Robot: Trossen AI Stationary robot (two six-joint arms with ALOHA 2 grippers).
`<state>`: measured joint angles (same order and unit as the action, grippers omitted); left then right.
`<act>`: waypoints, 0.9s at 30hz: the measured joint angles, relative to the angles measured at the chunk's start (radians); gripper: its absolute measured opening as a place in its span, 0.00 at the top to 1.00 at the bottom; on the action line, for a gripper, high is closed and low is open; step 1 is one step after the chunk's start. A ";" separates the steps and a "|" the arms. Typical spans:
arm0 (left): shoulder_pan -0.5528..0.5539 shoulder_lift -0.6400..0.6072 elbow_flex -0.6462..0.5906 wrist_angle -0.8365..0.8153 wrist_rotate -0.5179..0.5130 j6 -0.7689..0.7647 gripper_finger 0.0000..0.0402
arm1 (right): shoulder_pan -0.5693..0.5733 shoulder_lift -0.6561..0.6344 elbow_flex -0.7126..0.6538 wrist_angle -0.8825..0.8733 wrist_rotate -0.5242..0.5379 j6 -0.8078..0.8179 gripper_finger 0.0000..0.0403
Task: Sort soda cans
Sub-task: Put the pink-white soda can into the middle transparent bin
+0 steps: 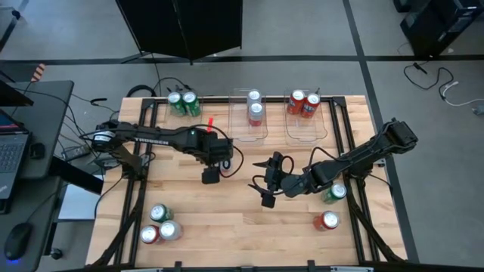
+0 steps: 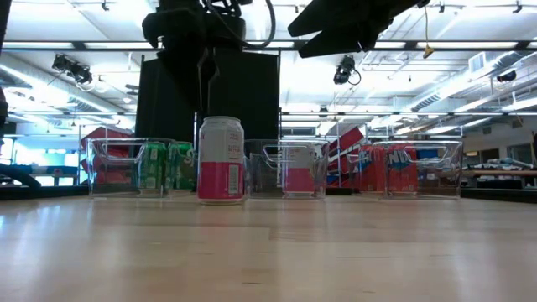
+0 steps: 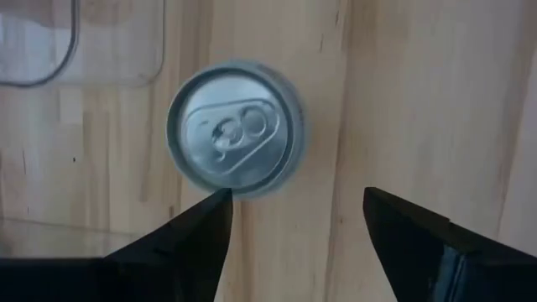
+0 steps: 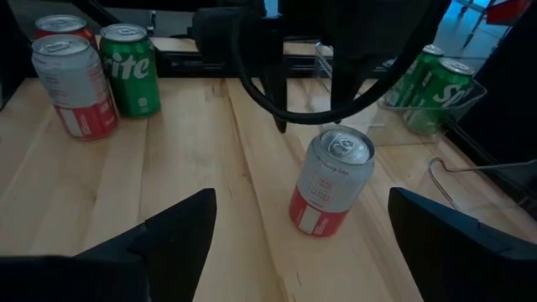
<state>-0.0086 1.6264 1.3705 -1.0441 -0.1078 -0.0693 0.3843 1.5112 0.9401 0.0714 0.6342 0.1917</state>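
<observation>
A silver-white can with a red band (image 4: 331,193) stands upright on the middle of the table (image 2: 221,159). My left gripper (image 1: 210,177) hovers open just above it, pointing down, and partly hides it in the high view. In the left wrist view the can's top (image 3: 235,127) lies a little off the gap between the fingers. My right gripper (image 1: 265,185) is open and level, right of that can, facing it (image 4: 302,243). Both grippers touch nothing.
Three clear bins stand along the far edge: two green cans (image 1: 183,103) in the left, two silver-white (image 1: 255,109) in the middle, two red (image 1: 303,103) in the right. Three cans (image 1: 159,225) cluster near left; a green (image 1: 335,193) and a red can (image 1: 328,221) stand right.
</observation>
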 joint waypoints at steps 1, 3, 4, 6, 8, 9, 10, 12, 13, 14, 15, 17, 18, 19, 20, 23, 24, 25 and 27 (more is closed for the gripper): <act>0.001 0.000 0.000 0.006 -0.002 0.007 0.31 | 0.000 0.000 0.000 0.000 0.000 0.000 0.16; 0.013 0.000 0.000 0.008 -0.007 0.011 0.29 | 0.000 0.000 0.000 0.001 0.000 0.000 0.16; 0.022 0.000 0.000 0.008 -0.007 0.012 0.28 | 0.000 0.000 0.000 0.001 0.000 0.000 0.15; 0.045 0.000 0.000 0.009 -0.005 0.010 0.25 | 0.000 0.000 0.000 0.001 0.000 0.000 0.15; 0.066 0.000 0.000 0.019 0.003 0.010 0.23 | 0.000 0.000 0.000 0.001 0.000 0.000 0.15; 0.077 0.000 0.000 0.029 0.010 0.010 0.22 | 0.000 0.000 0.000 0.000 0.000 0.000 0.15; 0.087 0.000 0.000 0.041 0.025 0.010 0.21 | 0.000 0.000 0.000 0.000 0.000 0.000 0.15; 0.105 0.000 0.000 0.060 0.060 0.010 0.19 | 0.000 0.000 0.000 -0.002 0.000 0.000 0.15; 0.112 0.000 0.000 0.070 0.077 0.010 0.18 | 0.000 0.000 0.000 -0.004 0.000 0.000 0.15; 0.118 0.000 0.000 0.077 0.087 0.010 0.18 | 0.000 0.000 0.000 -0.006 0.000 0.000 0.16; 0.123 0.003 0.000 0.083 0.094 0.010 0.18 | 0.000 0.000 0.000 -0.006 0.000 0.000 0.16; 0.132 0.006 0.000 0.082 0.100 0.010 0.17 | 0.000 0.000 0.000 -0.006 0.000 0.000 0.16; 0.135 0.008 0.000 0.083 0.101 0.011 0.17 | 0.000 0.000 0.000 -0.006 0.000 0.000 0.16; 0.137 0.012 0.000 0.088 0.102 0.011 0.17 | 0.000 0.000 0.000 -0.006 0.000 0.000 0.16; 0.140 0.015 0.000 0.091 0.108 0.011 0.17 | 0.000 0.000 0.000 -0.007 0.000 0.000 0.16; 0.140 0.038 0.000 0.090 0.141 0.011 0.17 | 0.000 0.000 0.000 -0.010 0.000 0.001 0.15; 0.140 0.048 0.000 0.089 0.145 0.012 0.17 | 0.000 0.001 0.000 -0.014 0.000 0.004 0.15; 0.140 0.060 0.000 0.087 0.143 0.013 0.17 | 0.000 0.001 0.000 -0.017 0.000 0.007 0.15; 0.142 0.080 0.000 0.085 0.149 0.017 0.17 | 0.000 0.001 0.000 -0.021 0.000 0.012 0.16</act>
<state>0.1337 1.7066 1.3705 -0.9596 0.0411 -0.0523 0.3843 1.5120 0.9401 0.0508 0.6342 0.2040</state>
